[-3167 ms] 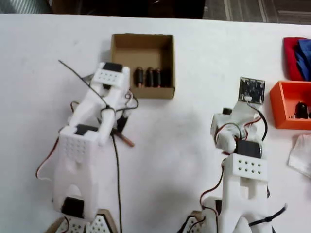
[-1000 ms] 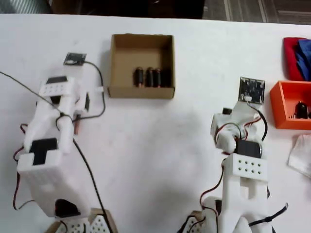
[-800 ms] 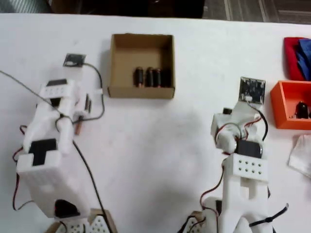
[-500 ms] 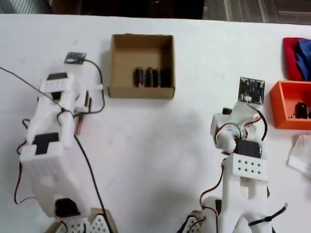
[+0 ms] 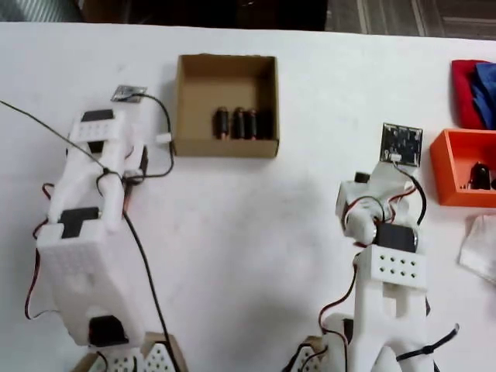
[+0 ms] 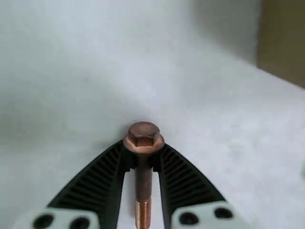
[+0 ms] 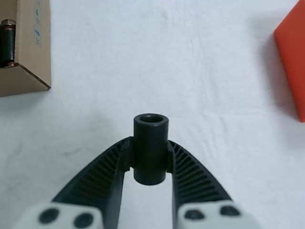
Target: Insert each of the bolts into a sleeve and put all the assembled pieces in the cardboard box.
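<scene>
Meanwhile the left arm (image 5: pixel 93 186) has swung well out toward the left edge of the table (image 5: pixel 256 232). A few seconds ago it leaned in just below the near left corner of the cardboard box (image 5: pixel 226 147), with its load angled toward the middle. Over the last second it creeps a little up the table, alongside the box's left wall but apart from it.

The left gripper (image 6: pixel 144 150) stays clamped on the copper bolt (image 6: pixel 143 138). It pinches the shank just under the hex head, and the bolt hangs above bare white surface.

The right arm (image 5: pixel 384 240) has not stirred through any of this. Its right gripper (image 7: pixel 150 152) is clenched around the black sleeve (image 7: pixel 150 143), whose open bore faces outward, off the table and between the box and the orange tray (image 5: pixel 446 167).

Inside the box, the row of assembled pieces (image 5: pixel 244 122) lies as before against the near wall (nothing added, nothing shifted).

For the task this reads as a detour rather than progress, since bolt and sleeve are each in hand but now farther apart. The insertion is not yet done. The left arm probably has to carry the bolt back toward the centre and line its threaded end up with the waiting bore.
</scene>
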